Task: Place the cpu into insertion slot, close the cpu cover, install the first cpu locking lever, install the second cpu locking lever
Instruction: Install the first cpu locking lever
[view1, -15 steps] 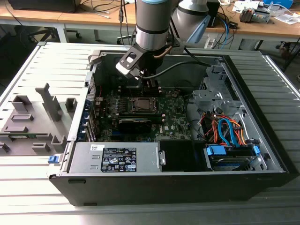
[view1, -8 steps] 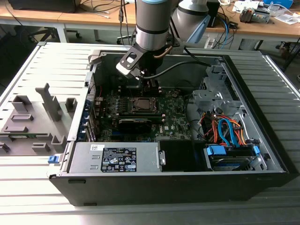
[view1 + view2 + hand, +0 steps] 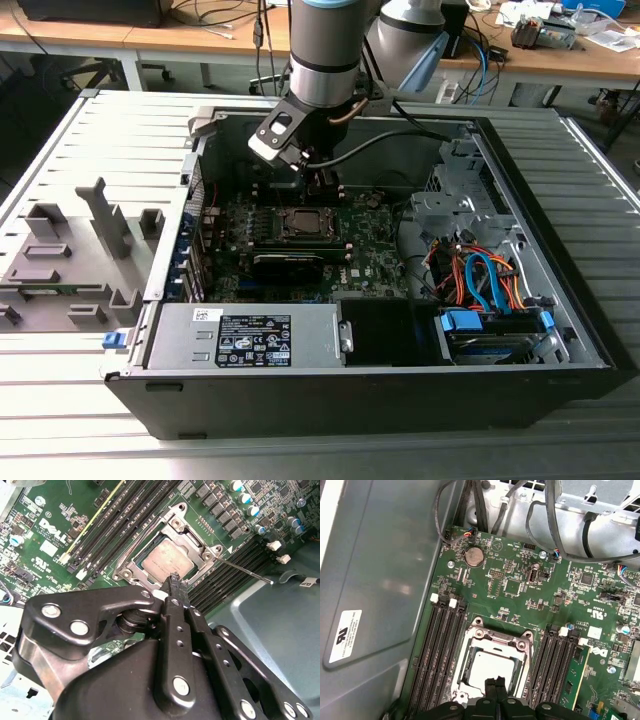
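In the exterior view the arm (image 3: 325,60) reaches down into an open black computer case (image 3: 560,330) lying on a ribbed grey table (image 3: 80,420). Its gripper (image 3: 322,186) is low over the green board (image 3: 375,265).

In the second wrist view the black jaws are clenched together with nothing seen between them, their tips just beside the socket. The cpu (image 3: 167,562), dull grey and square, lies in the socket, framed by the shiny metal cover (image 3: 132,571). A thin wire lever (image 3: 245,570) sticks out sideways.

The first wrist view adds a round coin battery (image 3: 474,556), long black memory slots (image 3: 440,655) and the case's smooth grey wall.
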{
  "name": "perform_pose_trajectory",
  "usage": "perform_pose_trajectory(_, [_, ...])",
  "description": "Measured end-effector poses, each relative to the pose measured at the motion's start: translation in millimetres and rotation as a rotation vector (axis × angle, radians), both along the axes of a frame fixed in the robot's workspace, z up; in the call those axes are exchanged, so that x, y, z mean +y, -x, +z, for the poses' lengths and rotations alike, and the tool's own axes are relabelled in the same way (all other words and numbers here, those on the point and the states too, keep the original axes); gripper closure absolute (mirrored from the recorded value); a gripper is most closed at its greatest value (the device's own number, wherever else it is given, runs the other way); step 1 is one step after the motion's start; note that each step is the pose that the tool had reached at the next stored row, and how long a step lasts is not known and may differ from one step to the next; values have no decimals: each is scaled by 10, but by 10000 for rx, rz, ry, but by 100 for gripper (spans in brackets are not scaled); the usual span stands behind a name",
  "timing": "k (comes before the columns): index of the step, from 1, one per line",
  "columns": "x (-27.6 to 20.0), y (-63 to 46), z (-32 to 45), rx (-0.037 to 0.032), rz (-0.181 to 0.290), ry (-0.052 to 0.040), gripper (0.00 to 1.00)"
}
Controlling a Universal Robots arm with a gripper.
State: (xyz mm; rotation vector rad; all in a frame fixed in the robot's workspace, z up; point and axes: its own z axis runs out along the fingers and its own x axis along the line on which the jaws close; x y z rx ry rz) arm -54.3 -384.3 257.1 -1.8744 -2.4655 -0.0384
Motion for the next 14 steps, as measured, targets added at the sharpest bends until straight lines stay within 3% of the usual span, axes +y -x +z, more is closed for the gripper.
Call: perform_pose_trajectory(14, [0, -2, 0, 1, 176, 5, 89])
